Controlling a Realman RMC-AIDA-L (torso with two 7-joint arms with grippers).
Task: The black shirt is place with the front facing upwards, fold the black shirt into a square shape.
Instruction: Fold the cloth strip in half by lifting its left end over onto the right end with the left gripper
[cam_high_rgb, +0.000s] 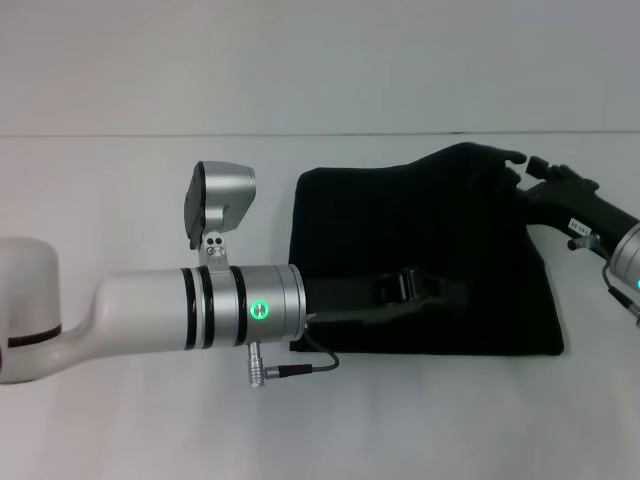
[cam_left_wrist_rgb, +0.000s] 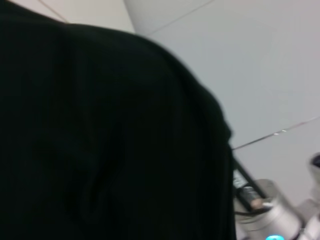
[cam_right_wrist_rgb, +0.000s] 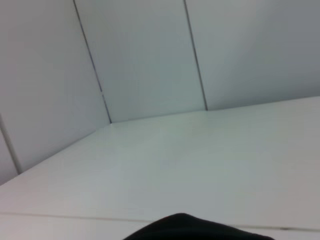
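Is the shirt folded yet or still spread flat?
Partly folded: the shirt is a compact block, no sleeves showing, its far right corner lifted at the right tool.

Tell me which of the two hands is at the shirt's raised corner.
The right hand, at the far right corner of the black shirt, which peaks up there. The left hand lies low across the shirt's middle.

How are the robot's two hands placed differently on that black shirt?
The left hand lies low across the middle of the black shirt, reaching in from the left. The right hand is at the shirt's far right corner, where the cloth rises to a peak. Both are black and touch the shirt.
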